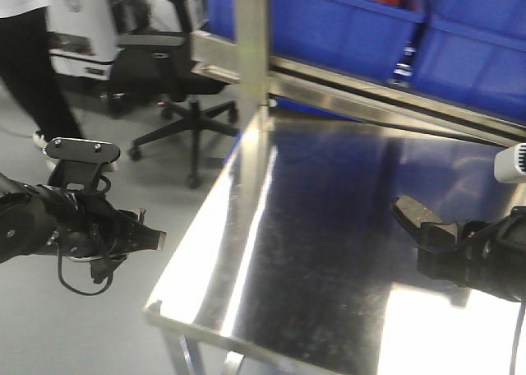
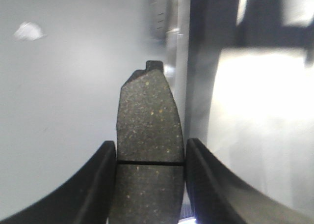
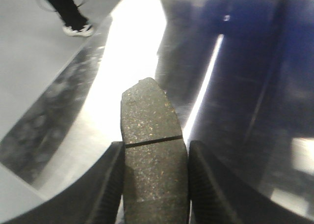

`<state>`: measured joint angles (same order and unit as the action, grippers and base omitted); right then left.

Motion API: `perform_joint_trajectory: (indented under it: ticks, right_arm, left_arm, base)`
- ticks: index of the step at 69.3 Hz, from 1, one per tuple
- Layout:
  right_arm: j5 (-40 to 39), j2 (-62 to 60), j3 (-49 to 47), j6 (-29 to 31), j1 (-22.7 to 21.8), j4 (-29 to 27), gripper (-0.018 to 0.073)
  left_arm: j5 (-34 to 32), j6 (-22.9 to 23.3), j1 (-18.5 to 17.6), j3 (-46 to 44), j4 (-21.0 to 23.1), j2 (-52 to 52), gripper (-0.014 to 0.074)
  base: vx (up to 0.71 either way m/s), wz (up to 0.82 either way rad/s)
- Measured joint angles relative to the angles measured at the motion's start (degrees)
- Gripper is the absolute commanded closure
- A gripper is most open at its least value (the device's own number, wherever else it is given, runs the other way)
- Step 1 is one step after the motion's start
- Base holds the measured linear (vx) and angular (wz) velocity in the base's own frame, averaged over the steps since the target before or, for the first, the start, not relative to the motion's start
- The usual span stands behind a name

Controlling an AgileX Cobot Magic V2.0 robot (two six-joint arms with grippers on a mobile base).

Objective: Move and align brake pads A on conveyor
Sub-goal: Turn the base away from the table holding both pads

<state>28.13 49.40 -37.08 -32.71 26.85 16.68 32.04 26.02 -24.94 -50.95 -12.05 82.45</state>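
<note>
Mirror-shiny steel table (image 1: 329, 252) up front, blue plastic bins (image 1: 345, 21) behind. Left gripper (image 1: 152, 239) hangs off the table edge above grey floor (image 1: 49, 334). Right gripper (image 1: 427, 231) is over the steel, right brake pad (image 1: 413, 211) poking out. Left wrist: ribbed black fingers (image 2: 105, 184) clamped on left brake pad (image 2: 147, 116), gritty, speckled, curved, groove across the middle. Right wrist: same clamp on right brake pad, above table.
</note>
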Motion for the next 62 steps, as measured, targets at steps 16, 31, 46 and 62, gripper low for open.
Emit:
perform_joint_trajectory:
  ticks: [16,31,46,62]
  right_arm:
    - [0.00,0.00,0.00,0.00,0.00,0.00,0.0492]
    - [0.00,0.00,0.00,0.00,0.00,0.00,0.0492]
    - [0.00,0.00,0.00,0.00,0.00,0.00,0.0492]
    - [0.00,0.00,0.00,0.00,0.00,0.00,0.0492]
  left_arm:
    - [0.11,0.00,0.00,0.00,-0.06,0.00,0.0577]
    - [0.11,0.00,0.00,0.00,-0.06,0.00,0.0577]
    - [0.11,0.00,0.00,0.00,-0.06,0.00,0.0577]
    - [0.11,0.00,0.00,0.00,-0.06,0.00,0.0577]
  base:
    - [-0.11,0.59]
    - [-0.09,0.52]
    - [-0.04,0.53]
    - [0.00,0.62]
